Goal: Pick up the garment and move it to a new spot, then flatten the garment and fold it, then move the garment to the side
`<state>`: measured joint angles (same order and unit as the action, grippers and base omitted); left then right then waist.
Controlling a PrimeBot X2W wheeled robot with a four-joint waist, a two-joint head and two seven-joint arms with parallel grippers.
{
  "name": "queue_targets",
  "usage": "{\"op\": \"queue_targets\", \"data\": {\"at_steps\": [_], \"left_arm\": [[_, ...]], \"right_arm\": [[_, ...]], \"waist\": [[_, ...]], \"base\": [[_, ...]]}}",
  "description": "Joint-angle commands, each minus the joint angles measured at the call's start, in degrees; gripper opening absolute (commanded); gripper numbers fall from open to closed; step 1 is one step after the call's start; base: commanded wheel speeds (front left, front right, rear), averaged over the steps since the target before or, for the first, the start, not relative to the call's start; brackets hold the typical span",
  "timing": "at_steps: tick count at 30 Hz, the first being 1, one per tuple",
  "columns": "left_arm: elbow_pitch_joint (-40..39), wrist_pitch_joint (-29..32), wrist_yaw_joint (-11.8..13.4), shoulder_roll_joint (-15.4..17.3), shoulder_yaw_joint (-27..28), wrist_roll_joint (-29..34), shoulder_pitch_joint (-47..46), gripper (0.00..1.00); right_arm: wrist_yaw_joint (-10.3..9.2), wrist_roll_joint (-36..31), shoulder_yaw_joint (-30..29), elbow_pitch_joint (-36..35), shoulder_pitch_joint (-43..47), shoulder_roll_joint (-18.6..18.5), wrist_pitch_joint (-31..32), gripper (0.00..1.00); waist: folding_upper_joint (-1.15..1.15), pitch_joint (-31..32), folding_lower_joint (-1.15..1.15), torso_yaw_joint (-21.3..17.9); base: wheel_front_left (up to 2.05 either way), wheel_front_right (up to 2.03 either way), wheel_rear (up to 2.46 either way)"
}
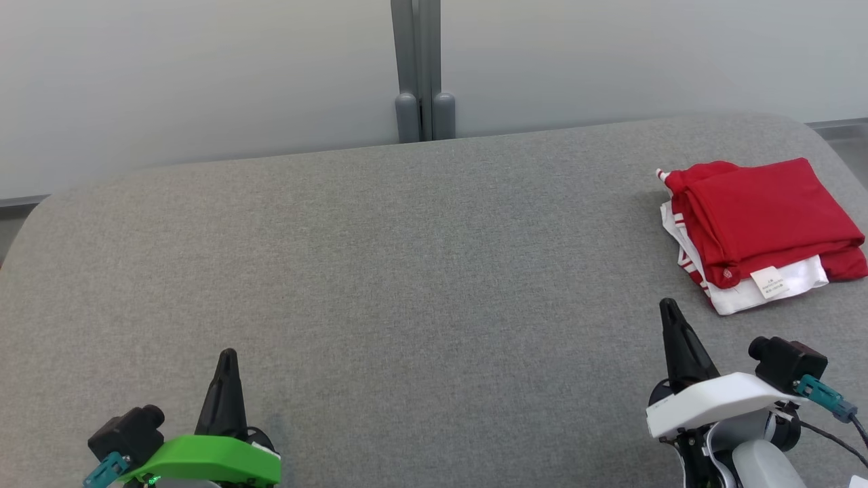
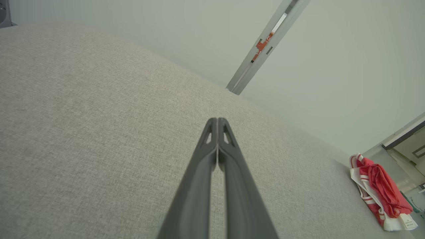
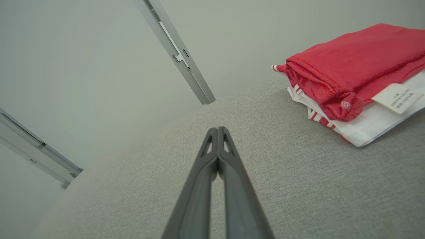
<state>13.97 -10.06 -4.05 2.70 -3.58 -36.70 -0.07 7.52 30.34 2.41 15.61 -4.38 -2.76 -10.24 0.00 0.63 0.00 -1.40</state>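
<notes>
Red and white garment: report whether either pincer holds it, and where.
Nothing is held. The left pincer and right pincer are shut, empty; the folded red and white garment lies apart.

White care tag [image 3: 396, 96] on folded red-and-white garment [image 3: 358, 56]: several printed lines, too small to read. Small white mark [image 3: 345, 104] on red hem: illegible. No readable text.
</notes>
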Motion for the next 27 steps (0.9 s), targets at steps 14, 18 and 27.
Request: {"op": "queue_targets", "data": {"at_steps": [14,18,27], "left_arm": [[-0.61,3.43,-0.99,0.23,2.39,-12.01,-2.8,0.0],[-0.58,4.28,-1.16,0.24,2.91,-14.93,-3.02,0.0],[-0.51,6.01,-1.51,0.27,3.92,-20.62,-3.57,0.0]], "right_arm": [[-0.01,13.45,-1.86,-1.19,-1.51,-0.43,3.36,0.0],[-0.01,16.72,-2.3,-1.25,-1.57,-0.45,4.23,0.0],[-0.01,23.11,-3.14,-1.33,-1.63,-0.49,5.9,0.0]], "waist": [[0.0,-0.11,0.0,0.19],[0.0,-0.14,0.0,0.24],[0.0,-0.21,0.0,0.36]], "base": [[0.0,0.0,0.0],[0.0,0.0,0.0],[0.0,0.0,0.0]]}}
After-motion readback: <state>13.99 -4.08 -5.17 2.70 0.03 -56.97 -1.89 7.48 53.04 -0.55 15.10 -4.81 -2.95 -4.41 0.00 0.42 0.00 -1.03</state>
